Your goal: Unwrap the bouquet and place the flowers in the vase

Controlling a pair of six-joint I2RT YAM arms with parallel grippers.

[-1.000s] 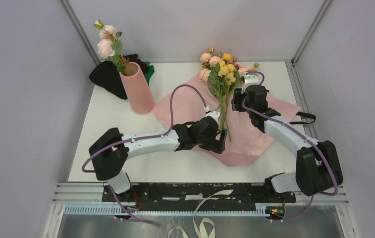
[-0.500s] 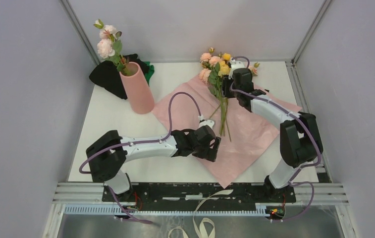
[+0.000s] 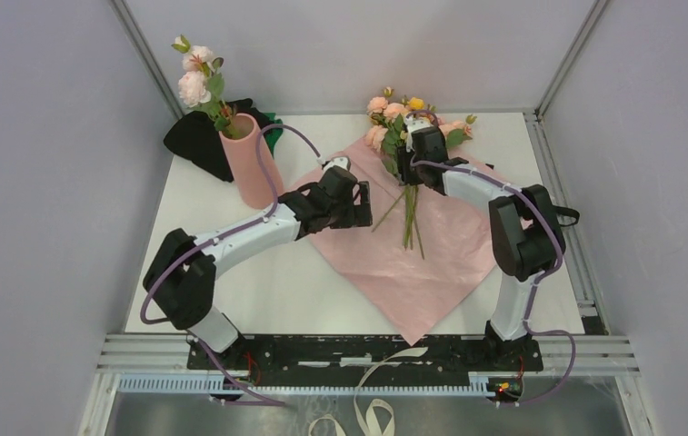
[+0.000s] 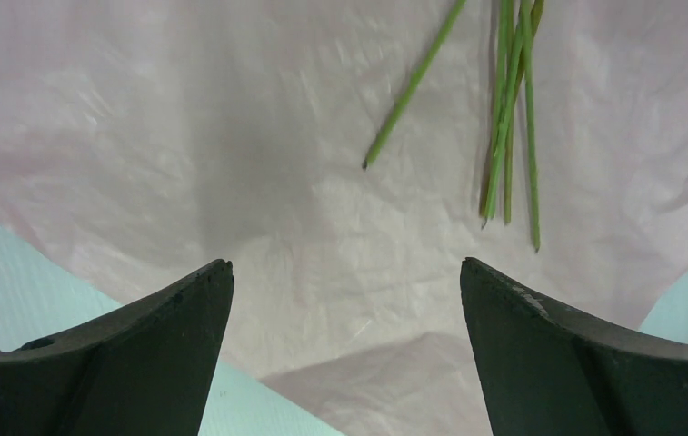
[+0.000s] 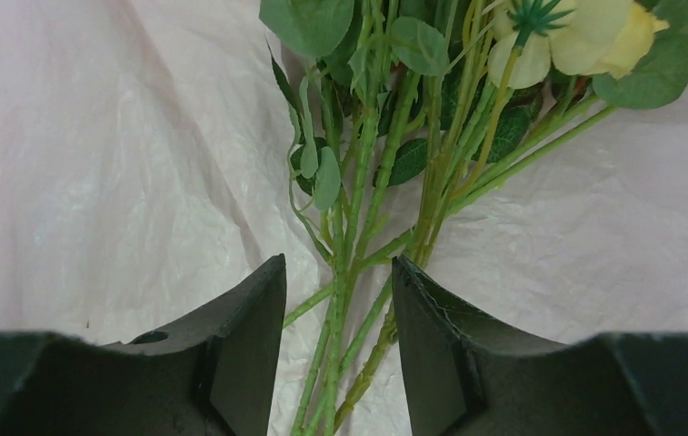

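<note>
Flowers (image 5: pixel 364 154) stems between right jaws

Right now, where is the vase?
In the top view the vase stands far left on the table, just in front of the black cloth, left of the spread pink paper.

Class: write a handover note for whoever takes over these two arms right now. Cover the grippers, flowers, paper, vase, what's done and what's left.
Left gripper: open, empty, above the paper.
Right gripper: jaws straddle the stems of the flowers; grip unconfirmed.
Flowers lie on the opened paper. The vase stands upright left of the paper, holding a pale sprig.
Done: unwrapped.
To do: grasp stems, put flowers in vase.
</note>
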